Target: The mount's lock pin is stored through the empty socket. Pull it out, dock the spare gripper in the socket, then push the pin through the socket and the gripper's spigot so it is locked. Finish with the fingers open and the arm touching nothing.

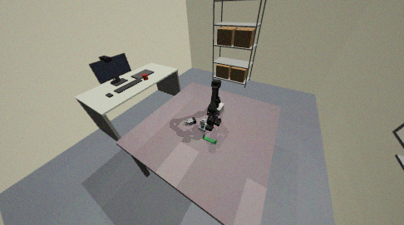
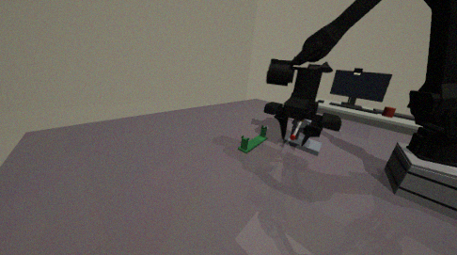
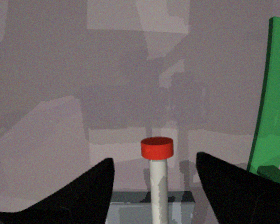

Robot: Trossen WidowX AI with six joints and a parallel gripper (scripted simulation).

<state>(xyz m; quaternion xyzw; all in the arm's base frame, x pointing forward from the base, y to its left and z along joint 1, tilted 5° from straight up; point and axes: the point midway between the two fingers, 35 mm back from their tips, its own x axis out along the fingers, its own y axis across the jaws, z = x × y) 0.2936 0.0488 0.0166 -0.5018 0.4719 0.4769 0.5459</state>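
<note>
The mount [image 1: 203,124] [image 2: 313,147] [image 3: 125,214] is a grey block and plate on the table, partly hidden by my gripper. The lock pin [image 3: 159,190] [image 2: 297,129] has a white shaft and a red head, and sticks out of the mount. My gripper [image 2: 293,142] [image 3: 155,162] is open, pointing down at the mount. Its black fingers stand on either side of the pin near the red head, with a gap on both sides in the wrist view. The spare gripper [image 1: 190,121] lies on the table beside the mount. The socket's inside is hidden.
A green bracket [image 1: 210,139] [image 2: 254,144] [image 3: 275,100] with upright notched ends lies on the table near the mount, to the right in the wrist view. The desk [image 1: 96,101] with a monitor and the shelf rack [image 1: 234,61] with boxes stand farther off.
</note>
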